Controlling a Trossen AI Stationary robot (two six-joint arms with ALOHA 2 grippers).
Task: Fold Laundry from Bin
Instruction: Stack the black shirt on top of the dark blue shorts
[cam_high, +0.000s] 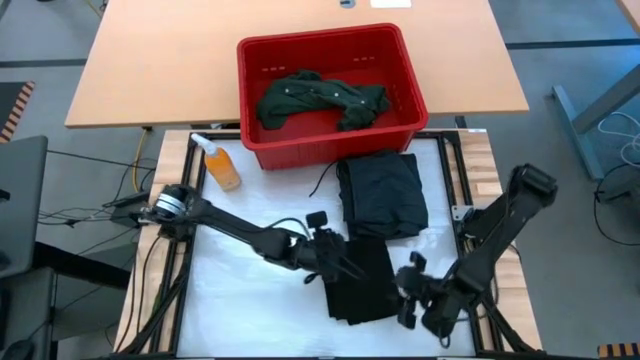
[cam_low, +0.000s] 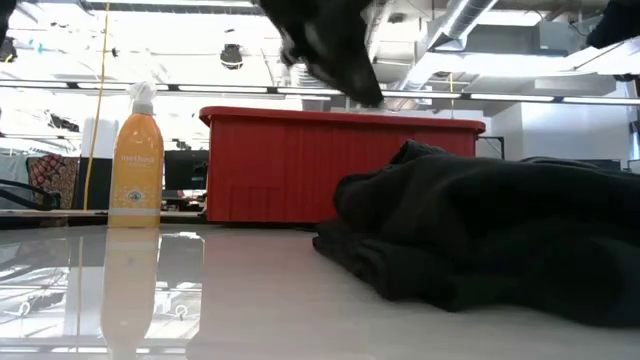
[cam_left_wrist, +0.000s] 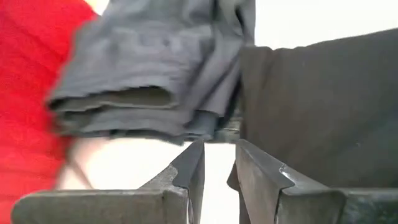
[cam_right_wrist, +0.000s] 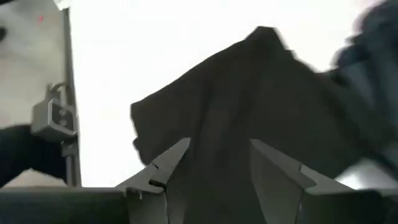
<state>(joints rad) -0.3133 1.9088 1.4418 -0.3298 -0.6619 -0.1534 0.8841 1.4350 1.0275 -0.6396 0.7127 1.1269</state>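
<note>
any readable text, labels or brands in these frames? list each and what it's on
"method": brand word on the label of the orange spray bottle, read in the low view; faint, so a likely reading only.
Smaller print under it on the same label: too small to read.
Red bin: no text visible.
Dark garments on the table: no tags or print visible.
Nothing else legible in any view.

The left arm reaches from the left edge toward lower center; its hand (cam_high: 340, 262) shows a narrow gap between the fingers. The right arm bends in from the right, and its hand (cam_high: 408, 295), at lower right, has its fingers apart.
</note>
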